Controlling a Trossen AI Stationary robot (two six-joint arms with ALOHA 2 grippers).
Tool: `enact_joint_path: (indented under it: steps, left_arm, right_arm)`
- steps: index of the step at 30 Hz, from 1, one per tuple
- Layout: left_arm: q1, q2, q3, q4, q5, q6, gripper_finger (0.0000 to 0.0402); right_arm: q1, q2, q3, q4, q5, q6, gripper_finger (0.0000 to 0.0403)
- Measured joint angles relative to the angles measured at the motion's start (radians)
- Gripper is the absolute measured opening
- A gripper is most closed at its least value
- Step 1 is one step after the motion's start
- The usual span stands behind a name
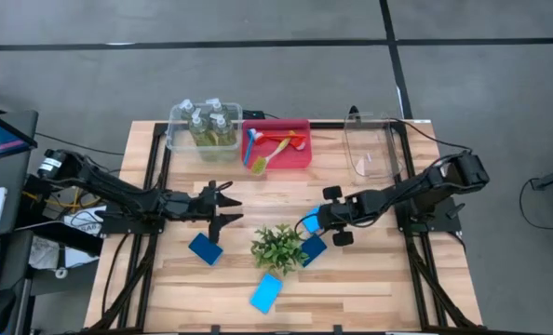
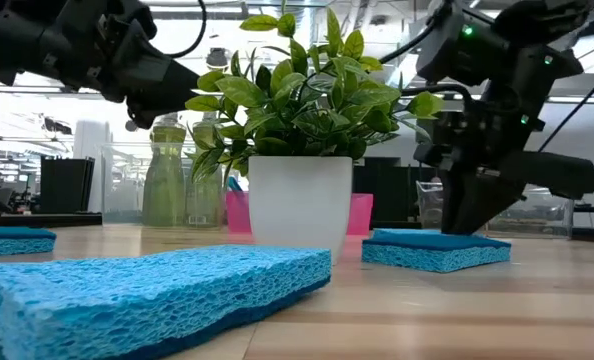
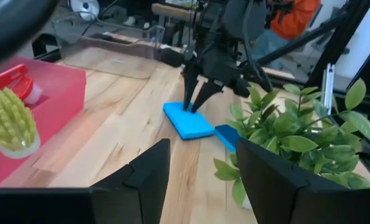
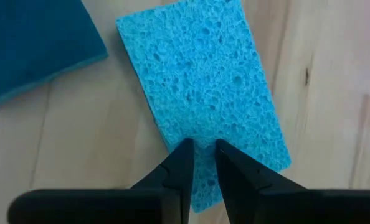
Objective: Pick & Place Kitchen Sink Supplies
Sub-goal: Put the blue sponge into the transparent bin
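- Right then, your right tool [image 4: 199, 148] stood directly over one short end of the light-blue sponge [image 4: 207, 93], fingers nearly together, pinching a ridge of foam or merely pressing on it; you could not tell which.
- The sponge lay flat on the table [image 1: 370, 279], its long axis running away from the fingers.
- A dark-blue sponge [image 4: 35, 46] lay just beside it, apart.
- The potted plant [image 1: 278, 246] stood close on the side toward the left arm; its leaves were the likeliest thing to brush on a lift.
- Your left tool [image 1: 222, 210] hung about half open and empty, near another dark-blue sponge [image 1: 205, 248].
- The red bin [image 1: 278, 144] with brushes and the clear bin [image 1: 204, 127] of bottles sat well beyond.
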Motion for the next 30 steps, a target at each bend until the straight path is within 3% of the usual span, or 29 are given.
enact_joint_path:
  steps: [8, 13, 22, 30]
  left_arm:
    - [0.000, -0.001, -0.022, 0.042, 0.000, 0.000, 0.0185]
    - [0.000, -0.001, -0.022, 0.045, 0.000, 0.000, 0.0185]
    - [0.001, -0.001, -0.022, 0.046, 0.000, 0.001, 0.0185]
    - [0.001, -0.001, -0.022, 0.046, 0.000, 0.003, 0.0185]
  right_arm:
    - [-0.028, 0.138, 0.002, 0.031, -0.006, -0.059, 0.0061]
    - [-0.048, 0.150, 0.003, 0.021, -0.012, -0.085, 0.0021]
    - [-0.058, 0.027, -0.002, -0.037, 0.005, -0.100, 0.0002]
    - [0.002, -0.140, -0.006, -0.142, 0.151, -0.024, 0.0000]
